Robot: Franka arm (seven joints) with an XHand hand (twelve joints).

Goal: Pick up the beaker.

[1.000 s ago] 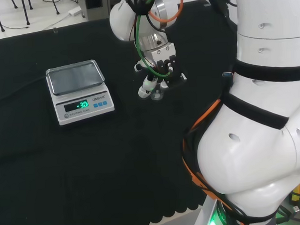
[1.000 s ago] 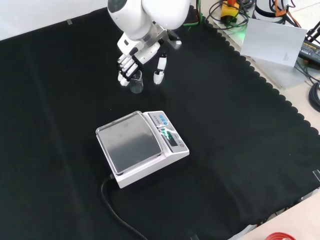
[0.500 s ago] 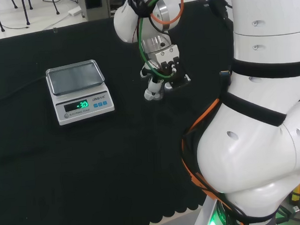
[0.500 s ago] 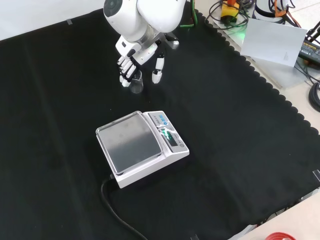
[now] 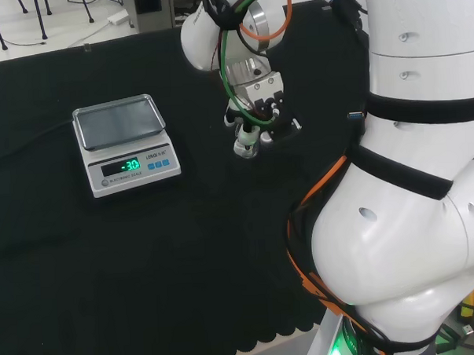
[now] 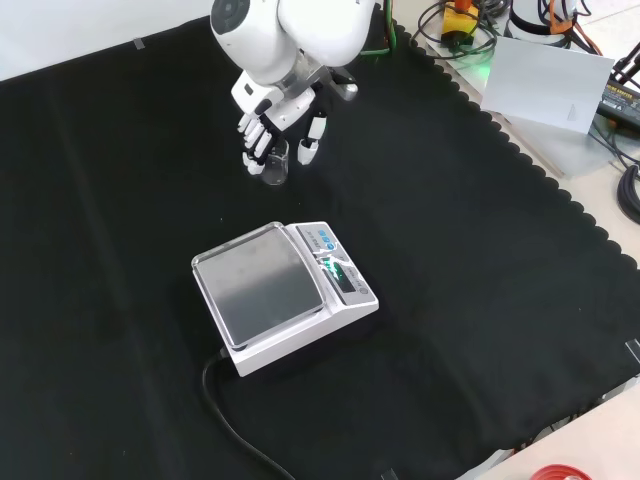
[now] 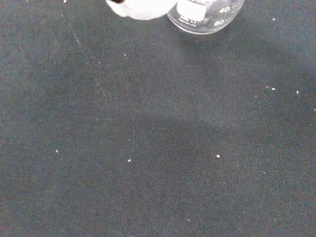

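1. Nearest in the front view, a black cable [image 6: 232, 420] runs over the black cloth [image 6: 480, 300] to the scale.
2. The scale [image 6: 283, 292] stands mid-cloth with its metal pan bare and its display lit green; in the head view the scale [image 5: 125, 145] sits left of the hand.
3. Beyond it, the clear beaker [image 6: 276, 163] stands upright on the cloth, well apart from the scale. The wrist view shows the beaker's [image 7: 207, 15] printed glass base.
4. The hand [image 6: 268, 125] reaches down over the beaker, fingers [image 6: 255, 150] on one side and thumb [image 6: 308, 150] on the other, curled towards it. The thumb is still clear of the glass, though the fingers' contact is hard to tell.
5. Farthest, the white arm [image 6: 300, 30] leans in from the top.
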